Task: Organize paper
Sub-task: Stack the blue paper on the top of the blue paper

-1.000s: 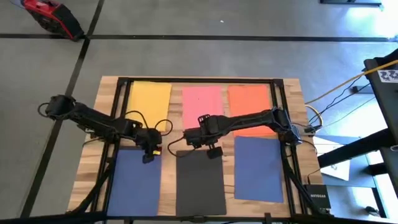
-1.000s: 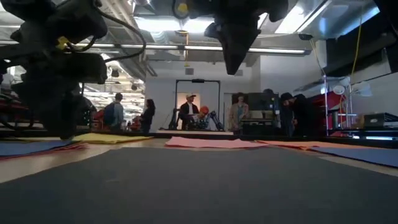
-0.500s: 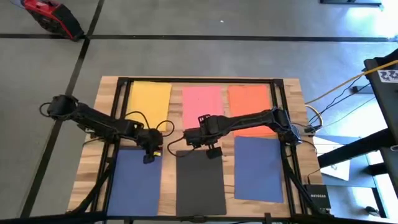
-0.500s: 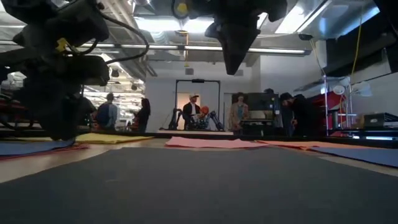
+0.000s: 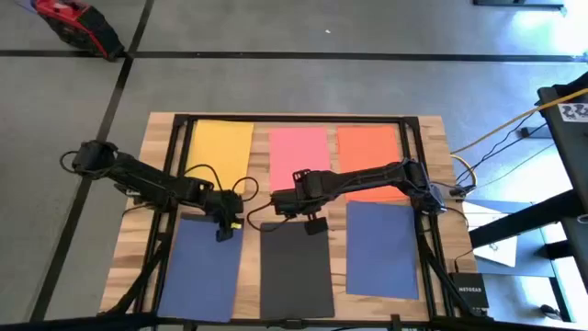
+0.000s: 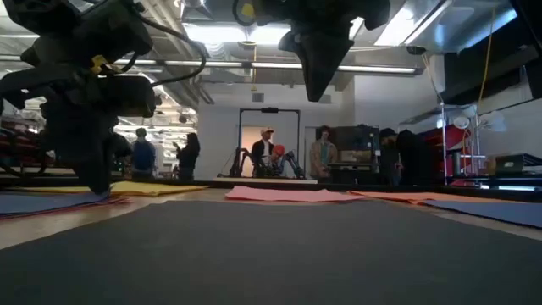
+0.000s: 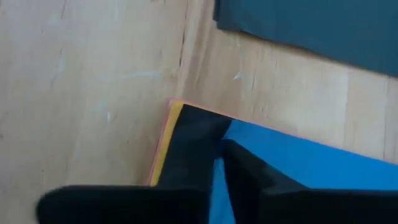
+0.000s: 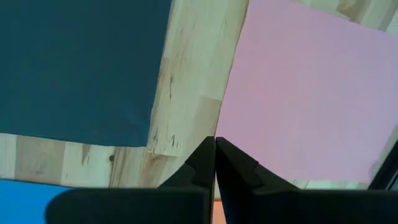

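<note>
1. The paper lies in two rows on the table (image 5: 147, 184): yellow sheet (image 5: 220, 145), pink sheet (image 5: 299, 154) and orange sheet (image 5: 367, 152) in the far row; a blue sheet (image 5: 200, 276), the black sheet (image 5: 296, 280) and a second blue sheet (image 5: 381, 248) in the near row.
2. The grid looks nearly done; judging by the left wrist view, yellow and pink edges peek from under the blue sheet's corner, so that stack may want squaring.
3. The left gripper (image 5: 225, 231) sits at that corner, left of the black sheet; whether it is clenched, I cannot tell.
4. The right gripper (image 5: 314, 226), fingers pressed together and grasping nothing, hovers at the black sheet's far edge.

Black paper (image 6: 271, 254) fills the foreground, pink paper (image 6: 284, 194) beyond, people standing far behind
</note>
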